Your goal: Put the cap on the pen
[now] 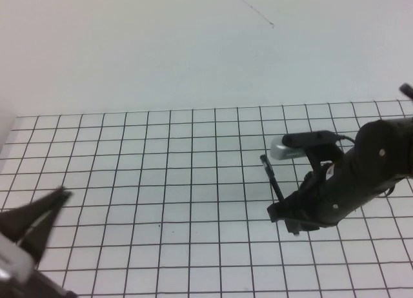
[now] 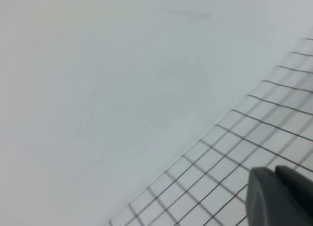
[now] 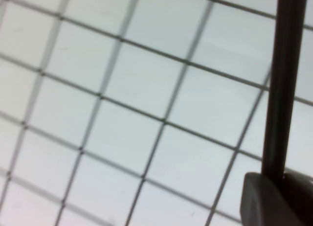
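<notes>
Two arms are in the high view, only one of them busy. On the right, the right gripper (image 1: 282, 211) is pinched tight on the pen (image 1: 272, 178), gripping its lower end so the thin black shaft sticks up and away over the grid mat (image 1: 161, 182), its far end free in the air. At the near left corner, the left gripper (image 1: 57, 201) hangs with its dark fingers pressed together and nothing between them. I can't spot a cap anywhere on the mat.

From the left wrist view, only the closed dark fingertips (image 2: 281, 196) show at the edge, over bare grid lines.

From the right wrist view, the pen (image 3: 283, 84) rises straight out of the clamped pads (image 3: 264, 201), a slim, smooth, dark rod.

It looks light and stiff, but slick and narrow, so I'd guess it could pivot or slide in a pinch. Holding it near one end, as now, leaves the other end clear for a cap; a grip closer to mid-shaft would likely steady it more.
</notes>
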You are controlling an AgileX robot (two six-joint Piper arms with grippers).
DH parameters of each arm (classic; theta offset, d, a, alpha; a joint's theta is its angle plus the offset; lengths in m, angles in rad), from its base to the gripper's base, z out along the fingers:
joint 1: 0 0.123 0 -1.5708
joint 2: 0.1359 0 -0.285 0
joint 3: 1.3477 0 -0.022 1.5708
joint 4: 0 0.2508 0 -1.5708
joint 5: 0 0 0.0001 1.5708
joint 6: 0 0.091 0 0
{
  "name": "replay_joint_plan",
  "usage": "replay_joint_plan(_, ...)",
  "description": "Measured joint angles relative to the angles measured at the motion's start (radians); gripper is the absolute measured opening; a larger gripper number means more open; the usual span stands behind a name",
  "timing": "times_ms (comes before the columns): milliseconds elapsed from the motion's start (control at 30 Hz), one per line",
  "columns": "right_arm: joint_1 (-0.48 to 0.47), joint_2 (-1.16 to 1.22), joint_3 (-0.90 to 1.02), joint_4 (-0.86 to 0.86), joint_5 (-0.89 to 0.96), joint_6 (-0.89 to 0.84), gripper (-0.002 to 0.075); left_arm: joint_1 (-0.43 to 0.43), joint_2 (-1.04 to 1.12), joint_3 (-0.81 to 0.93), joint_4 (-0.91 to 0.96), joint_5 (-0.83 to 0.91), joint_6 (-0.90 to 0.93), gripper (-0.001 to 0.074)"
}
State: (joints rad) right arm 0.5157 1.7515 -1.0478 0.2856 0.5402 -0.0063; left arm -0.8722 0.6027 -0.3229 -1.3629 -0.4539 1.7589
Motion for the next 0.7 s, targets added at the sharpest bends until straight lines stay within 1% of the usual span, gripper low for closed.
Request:
replay_joint_plan(100,0.000,0.041,0.002,0.008,-0.018,0.027,0.0020,0.000,-0.073,0.000,-0.141,-0.032,0.058,0.0000)
replay_joint_plan(233,0.000,0.072,0.002,0.026,-0.058,0.058,0.0130,0.000,-0.136,0.000,-0.287,-0.037,0.117,0.0000)
replay_joint_plan(300,0.000,0.081,0.000,0.029,-0.072,0.058,0.0183,0.000,-0.161,0.000,-0.325,-0.040,0.140,0.0000)
replay_joint_plan(333,0.000,0.083,0.000,0.026,-0.076,0.058,0.0197,0.000,-0.168,0.000,-0.335,-0.040,0.148,0.0000)
replay_joint_plan(400,0.000,0.083,0.000,0.024,-0.081,0.058,0.0213,0.000,-0.184,0.000,-0.351,-0.040,0.156,0.0000)
replay_joint_plan(567,0.000,0.068,0.000,0.019,-0.114,0.049,0.0213,0.000,-0.201,0.000,-0.381,-0.042,0.156,0.0000)
replay_joint_plan(700,0.002,-0.030,0.000,-0.019,-0.170,0.046,0.0211,0.000,-0.238,0.000,-0.385,0.036,0.216,0.0000)
